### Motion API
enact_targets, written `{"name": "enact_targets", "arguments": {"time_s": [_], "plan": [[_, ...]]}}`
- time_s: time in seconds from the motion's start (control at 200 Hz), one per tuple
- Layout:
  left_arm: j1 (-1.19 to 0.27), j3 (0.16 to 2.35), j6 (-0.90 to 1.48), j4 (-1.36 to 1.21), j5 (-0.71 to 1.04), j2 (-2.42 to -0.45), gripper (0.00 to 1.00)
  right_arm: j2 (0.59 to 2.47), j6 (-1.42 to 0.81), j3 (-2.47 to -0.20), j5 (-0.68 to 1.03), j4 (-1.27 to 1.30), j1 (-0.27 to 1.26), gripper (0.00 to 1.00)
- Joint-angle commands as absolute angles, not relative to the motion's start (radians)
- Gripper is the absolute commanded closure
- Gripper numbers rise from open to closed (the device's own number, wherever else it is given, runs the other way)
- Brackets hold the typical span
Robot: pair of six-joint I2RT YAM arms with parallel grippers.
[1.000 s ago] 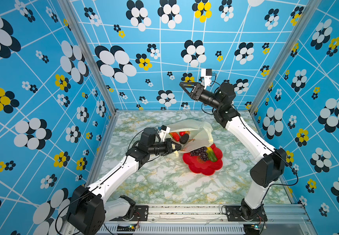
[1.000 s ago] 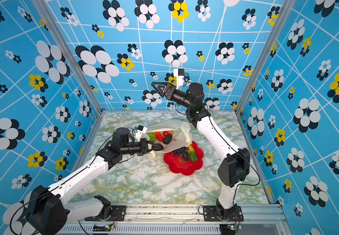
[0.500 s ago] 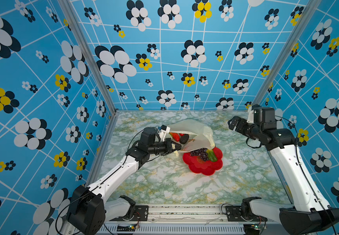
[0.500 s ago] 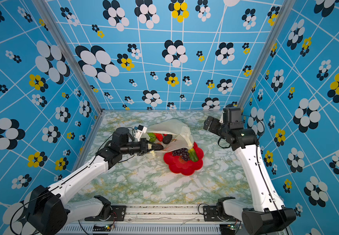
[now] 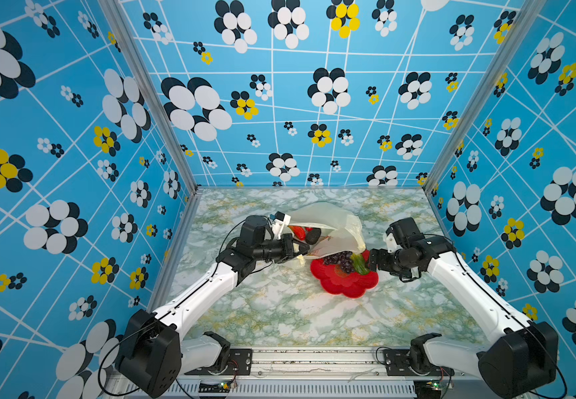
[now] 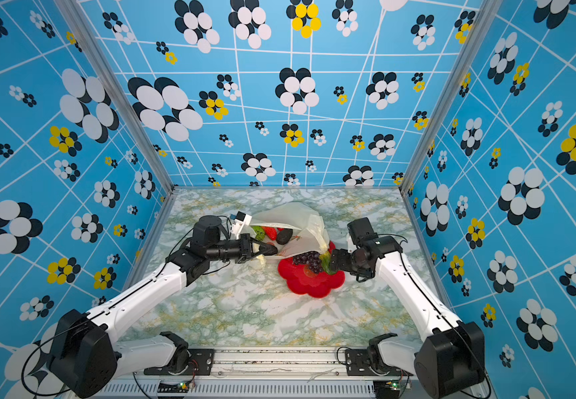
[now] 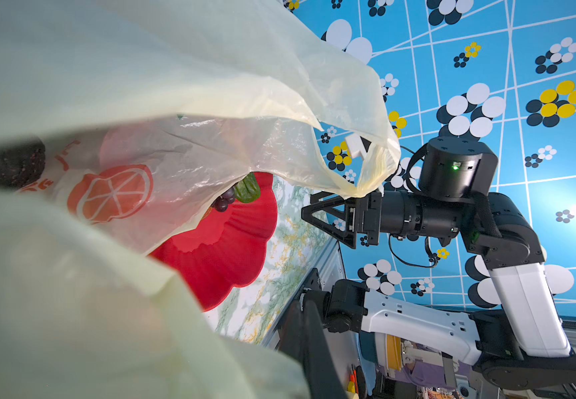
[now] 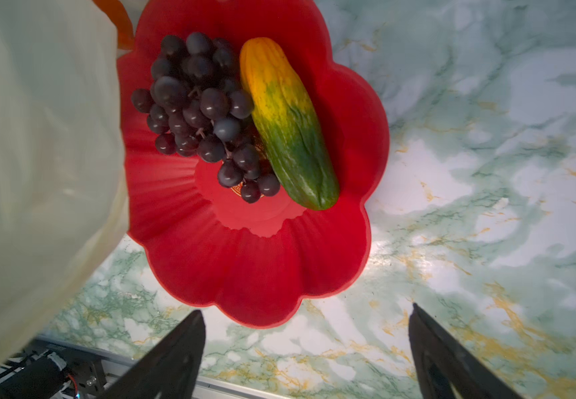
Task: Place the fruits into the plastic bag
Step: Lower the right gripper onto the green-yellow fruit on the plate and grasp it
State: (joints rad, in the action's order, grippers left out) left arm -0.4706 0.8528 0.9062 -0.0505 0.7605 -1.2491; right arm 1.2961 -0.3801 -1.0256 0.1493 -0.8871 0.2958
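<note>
Quick rundown of where I stood. My left gripper [image 5: 300, 248] was clamped fully shut, on the near lip of the bag [image 5: 328, 216] as far as I could tell, roughly 10 o'clock from the plate [image 5: 348, 290] in both top views. I reckon the point was to prop the mouth open toward the plate so stuff could go straight in. Already inside were a red fruit [image 5: 298, 232], a black bumpy one [image 5: 313, 236] and a green one [image 6: 259, 233].

My right gripper [image 8: 306, 309] was spread wide with nothing in it. It sat low at about 2 o'clock of the plate, aimed at what was left there: the grapes [image 8: 200, 107] and the yellow-green fruit [image 8: 286, 127]. They lay touching each other on the plate's 12 o'clock half. The long one was on my side, so my guess was it'd be the easier grab. The grapes were tucked behind it, right up against the bag.

What bugged me was that the bag's top flap sagged over the plate's 11 o'clock rim. Its handle loop [image 7: 383, 162] also dangled at my right gripper's base, touching or just short, I couldn't tell. It's thin crinkly plastic, so a careless reach could snag it or tug it out of the left pinch. Everything sat on the marble table [image 5: 279, 311].
</note>
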Motion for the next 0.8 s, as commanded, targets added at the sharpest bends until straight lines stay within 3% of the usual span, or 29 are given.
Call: {"name": "enact_targets", "arguments": {"time_s": [0.0,0.39,0.55,0.795], "plan": [[-0.461,0.867,0.911,-0.071,0.775,-1.249,1.00,1.358,-0.324,-1.046,0.183,-0.851,0.311,0.07],[-0.462,0.888,0.905,-0.050,0.782,-1.261,1.00,1.609,-0.229,-1.164,0.089,-0.839,0.318,0.14],[-0.457,0.880,0.902,-0.044,0.782,-1.262,1.00,1.670,-0.235,-1.182,0.100,-0.807,0.317,0.27],[-0.454,0.884,0.903,-0.041,0.784,-1.266,1.00,1.735,-0.246,-1.208,0.131,-0.771,0.318,0.36]]}}
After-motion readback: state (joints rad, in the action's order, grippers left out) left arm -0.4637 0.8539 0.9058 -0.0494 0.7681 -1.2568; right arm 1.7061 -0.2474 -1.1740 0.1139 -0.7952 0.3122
